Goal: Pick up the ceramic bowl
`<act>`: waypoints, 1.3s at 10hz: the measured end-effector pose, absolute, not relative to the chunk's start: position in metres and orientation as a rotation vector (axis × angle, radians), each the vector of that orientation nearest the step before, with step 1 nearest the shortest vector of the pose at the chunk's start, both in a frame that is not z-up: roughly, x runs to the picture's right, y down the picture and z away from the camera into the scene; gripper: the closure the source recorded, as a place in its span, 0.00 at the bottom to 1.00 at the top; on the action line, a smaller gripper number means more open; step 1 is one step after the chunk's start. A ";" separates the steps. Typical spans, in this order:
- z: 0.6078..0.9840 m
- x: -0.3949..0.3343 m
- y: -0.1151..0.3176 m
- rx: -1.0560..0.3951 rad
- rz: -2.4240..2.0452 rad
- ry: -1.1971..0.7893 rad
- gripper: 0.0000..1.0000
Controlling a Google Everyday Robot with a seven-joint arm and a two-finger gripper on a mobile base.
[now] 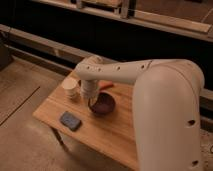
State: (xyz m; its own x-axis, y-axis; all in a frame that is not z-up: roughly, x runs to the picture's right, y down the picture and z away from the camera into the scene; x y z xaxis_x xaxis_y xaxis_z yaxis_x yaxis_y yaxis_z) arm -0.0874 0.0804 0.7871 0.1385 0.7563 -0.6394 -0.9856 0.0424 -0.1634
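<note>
white arm, dark holes; claw seemingly at bowl
</note>
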 end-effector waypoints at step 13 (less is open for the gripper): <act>0.697 -0.090 0.053 -0.438 1.372 0.416 1.00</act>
